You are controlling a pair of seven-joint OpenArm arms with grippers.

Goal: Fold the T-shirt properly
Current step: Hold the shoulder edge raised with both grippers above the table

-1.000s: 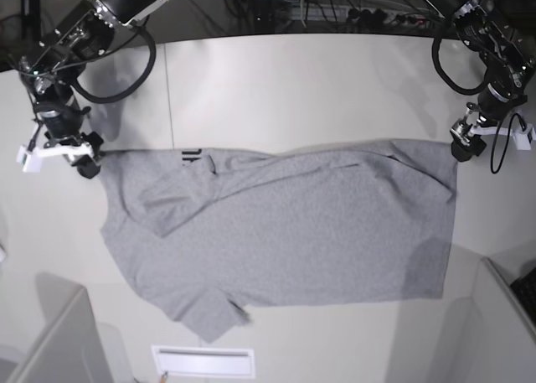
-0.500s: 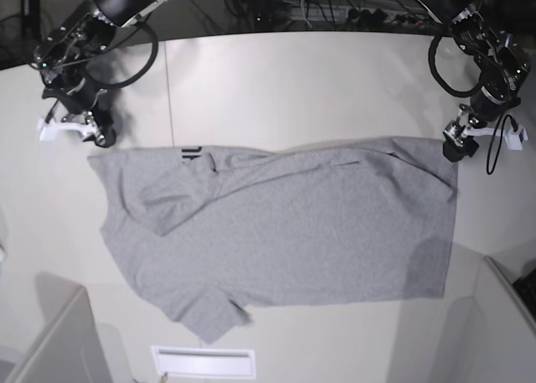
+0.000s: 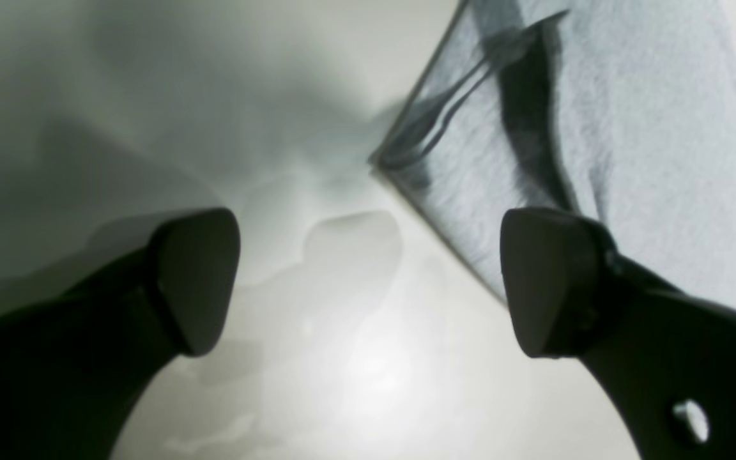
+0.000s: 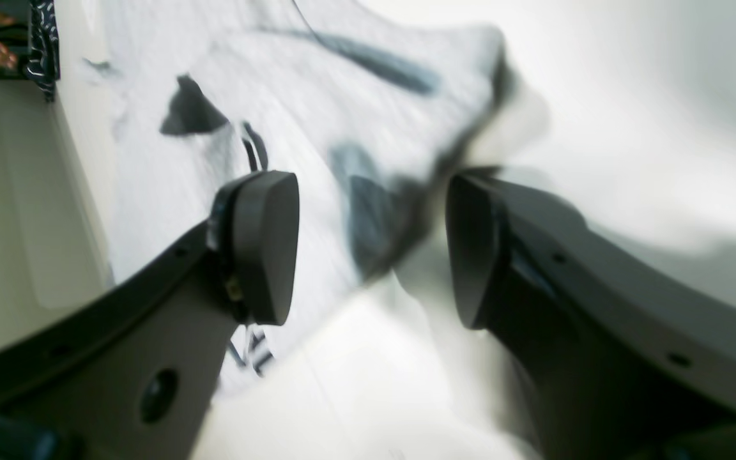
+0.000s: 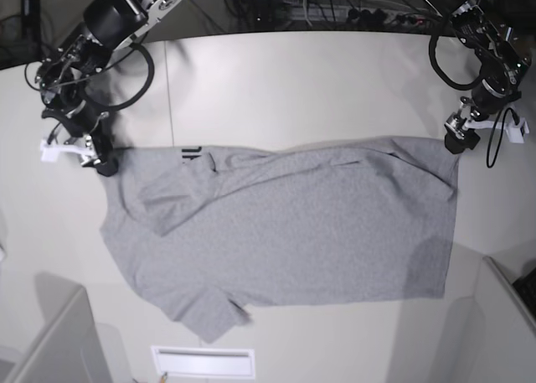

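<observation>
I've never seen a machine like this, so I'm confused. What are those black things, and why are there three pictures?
The black things are two robot arms. One picture looks down from above the table. There you see a grey T-shirt lying spread out, with one arm at each top corner. The other two pictures come from little cameras fixed on the arms' wrists, looking past the fingers.

In the left wrist picture, the left gripper has its two dark fingers wide apart, with bare table and a bit of the shirt's edge between them. A corner of the shirt lies just beside it.

In the right wrist picture, the right gripper is open too. That picture is blurry, but the shirt's edge shows between the fingers, and they are not pinching it.

So right now nothing is held. The shirt just rests on the table.
</observation>
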